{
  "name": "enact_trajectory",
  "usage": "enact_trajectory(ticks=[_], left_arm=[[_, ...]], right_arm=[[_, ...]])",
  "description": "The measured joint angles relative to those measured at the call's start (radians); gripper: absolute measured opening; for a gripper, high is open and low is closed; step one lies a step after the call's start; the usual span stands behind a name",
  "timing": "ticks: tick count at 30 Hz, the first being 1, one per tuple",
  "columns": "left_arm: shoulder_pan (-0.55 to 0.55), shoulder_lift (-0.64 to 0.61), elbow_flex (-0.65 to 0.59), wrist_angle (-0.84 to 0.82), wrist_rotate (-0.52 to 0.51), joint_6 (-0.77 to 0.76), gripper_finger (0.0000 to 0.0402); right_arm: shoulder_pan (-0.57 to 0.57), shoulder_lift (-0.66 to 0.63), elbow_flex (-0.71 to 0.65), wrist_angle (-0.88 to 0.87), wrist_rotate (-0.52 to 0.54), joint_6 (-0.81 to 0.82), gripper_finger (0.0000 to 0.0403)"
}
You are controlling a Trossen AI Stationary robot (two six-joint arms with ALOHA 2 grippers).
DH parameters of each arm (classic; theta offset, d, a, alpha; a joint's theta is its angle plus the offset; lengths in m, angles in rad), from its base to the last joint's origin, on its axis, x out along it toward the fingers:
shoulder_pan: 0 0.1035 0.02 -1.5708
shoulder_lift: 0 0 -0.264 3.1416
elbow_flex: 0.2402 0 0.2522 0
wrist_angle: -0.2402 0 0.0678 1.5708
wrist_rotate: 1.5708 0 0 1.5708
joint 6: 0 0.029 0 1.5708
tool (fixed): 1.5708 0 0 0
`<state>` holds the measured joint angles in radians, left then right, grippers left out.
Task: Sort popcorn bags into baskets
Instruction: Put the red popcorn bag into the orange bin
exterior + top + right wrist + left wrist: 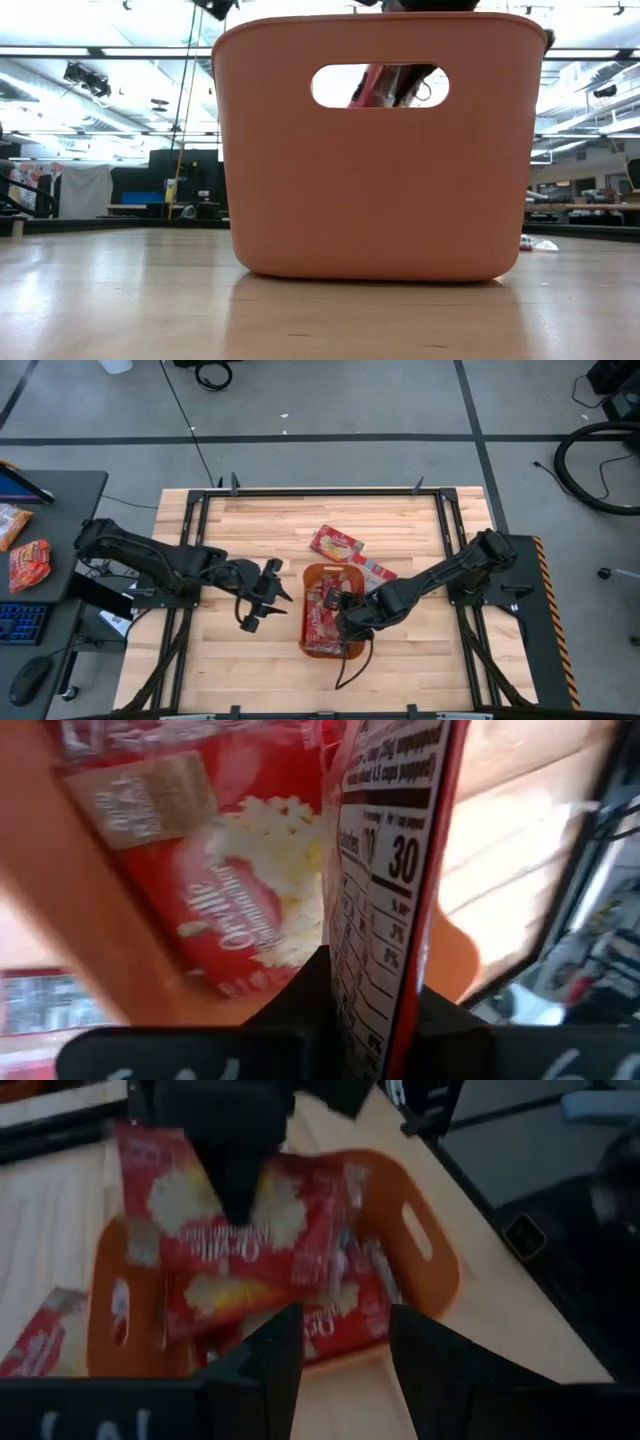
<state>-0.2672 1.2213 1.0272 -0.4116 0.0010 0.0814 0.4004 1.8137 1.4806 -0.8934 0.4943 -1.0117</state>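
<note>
The orange basket (306,622) stands mid-table with several red popcorn bags (330,1315) lying in it; its wall (380,170) fills the low view. Two more bags (337,543) (377,571) lie flat on the wood just beyond its far side. My right gripper (347,610) is over the basket, shut on one bag (395,870). My left gripper (262,598) hovers left of the basket, open (345,1350), touching nothing. My right gripper pinches a popcorn bag between its two fingers near one edge (385,955), with the nutrition-label side showing. The fingers (235,1160) come down from above. The bag (250,1220) hangs tilted over the bags in the basket; whether it touches them, I cannot tell.
Black frame rails (450,560) run along the table's left, right and far sides. A dark side table (60,510) to the left carries snack packets (28,563), a keyboard and a mouse. Bare wood (260,670) lies near and left of the basket.
</note>
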Motion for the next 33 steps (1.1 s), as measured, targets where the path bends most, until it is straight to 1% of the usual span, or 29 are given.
enact_trajectory(ticks=[2, 3, 4, 6, 9, 15, 17, 21, 24, 29, 33], left_arm=[[0.002, 0.01, -0.001, -0.02, 0.0, 0.005, 0.0155], [0.002, 0.022, -0.001, -0.02, 0.0, 0.005, 0.0155], [0.005, 0.036, 0.002, 0.001, 0.0, 0.005, 0.0155], [0.007, 0.055, -0.001, -0.024, -0.001, 0.006, 0.0155], [0.007, 0.093, 0.001, -0.009, -0.001, 0.008, 0.0155], [0.006, 0.147, 0.0, -0.026, 0.0, 0.008, 0.0155], [0.007, 0.154, 0.0, -0.029, -0.001, 0.008, 0.0155], [0.006, 0.171, -0.001, -0.018, 0.0, 0.008, 0.0155], [0.006, 0.18, 0.001, -0.001, 0.0, 0.008, 0.0155], [0.006, 0.18, 0.0, -0.013, 0.0, -0.004, 0.0155], [0.005, 0.18, 0.0, -0.01, 0.0, -0.019, 0.0155]], right_arm=[[-0.01, 0.0, -0.002, 0.022, -0.012, -0.015, 0.0044], [-0.016, 0.0, -0.002, 0.037, -0.034, -0.013, 0.0044], [-0.024, 0.0, -0.002, 0.053, -0.066, -0.001, 0.0044], [-0.04, 0.0, -0.002, 0.053, -0.11, 0.032, 0.0044], [-0.06, -0.001, -0.012, 0.04, -0.146, 0.102, 0.0051], [-0.072, -0.001, -0.011, -0.017, -0.144, 0.237, 0.0092], [-0.068, -0.001, -0.011, -0.048, -0.122, 0.278, 0.0111], [-0.053, -0.001, -0.011, -0.107, -0.114, 0.337, 0.0149], [-0.029, -0.009, -0.011, -0.141, -0.081, 0.374, 0.017], [0.024, -0.057, -0.011, -0.201, -0.016, 0.453, 0.0187], [0.044, -0.103, -0.011, -0.253, -0.041, 0.598, 0.0188]])
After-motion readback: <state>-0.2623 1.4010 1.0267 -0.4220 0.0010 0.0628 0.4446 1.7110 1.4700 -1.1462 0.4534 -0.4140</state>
